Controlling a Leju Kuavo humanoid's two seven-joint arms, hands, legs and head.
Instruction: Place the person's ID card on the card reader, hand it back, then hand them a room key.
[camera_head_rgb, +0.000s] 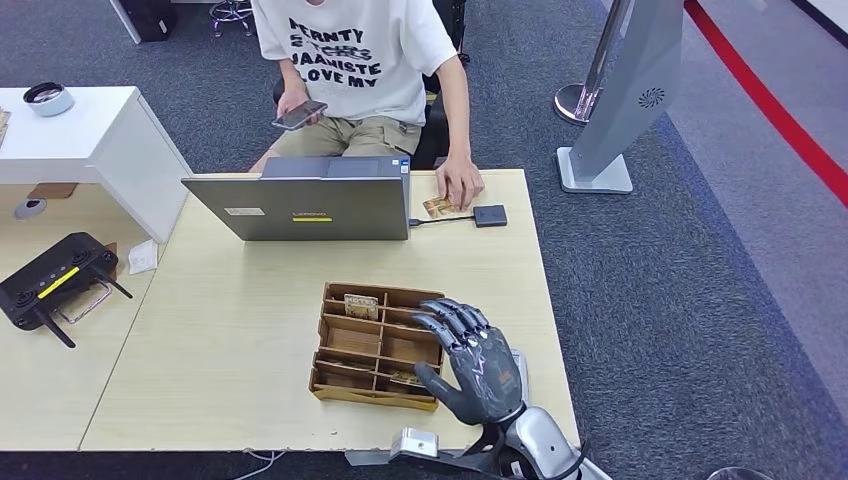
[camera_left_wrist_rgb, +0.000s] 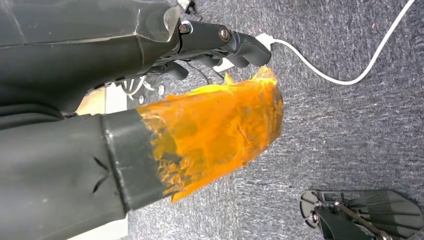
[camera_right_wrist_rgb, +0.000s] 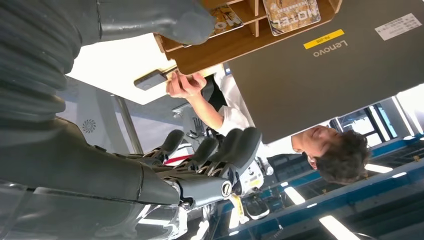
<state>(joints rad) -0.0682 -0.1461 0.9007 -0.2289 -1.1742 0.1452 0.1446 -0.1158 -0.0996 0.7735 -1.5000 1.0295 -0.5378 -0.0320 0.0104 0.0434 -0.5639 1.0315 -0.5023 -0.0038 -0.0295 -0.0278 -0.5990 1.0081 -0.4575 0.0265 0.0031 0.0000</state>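
Near the table's (camera_head_rgb: 250, 380) front edge, the right hand (camera_head_rgb: 470, 365) is hovering over the right end of the wooden tray (camera_head_rgb: 345, 385) — fingers spread, holding nothing. A key card (camera_head_rgb: 361, 306) is standing in a far compartment. Beyond, a laptop (camera_head_rgb: 300, 205) is standing open. At the far edge, the person's hand (camera_head_rgb: 460, 185) is resting on the ID card (camera_head_rgb: 437, 207), just beside the card reader (camera_head_rgb: 490, 215). The left hand (camera_left_wrist_rgb: 150, 145) is hanging open over the floor, holding nothing.

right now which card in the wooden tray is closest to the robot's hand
The card in the near row, just beside the right hand's thumb. The other card stands in the far row of the wooden tray, nearer the laptop.
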